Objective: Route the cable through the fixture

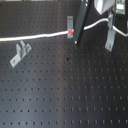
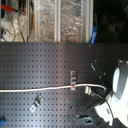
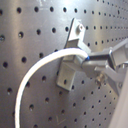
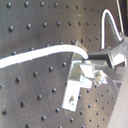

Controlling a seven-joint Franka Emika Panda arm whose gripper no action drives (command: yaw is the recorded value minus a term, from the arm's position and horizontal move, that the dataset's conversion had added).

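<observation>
Lying across the black perforated board, the white cable runs from the first exterior view's left edge to a grey clip near the middle, where its red band sits at the clip's lower part. Past the band it rises toward the first exterior view's right and loops near a second clip. A third clip stands apart, below the cable. In both wrist views the gripper is closed on the cable beside the clip, fingers pinched tight around the cord. In the second exterior view the cable reaches the clip, the arm at the second exterior view's right.
</observation>
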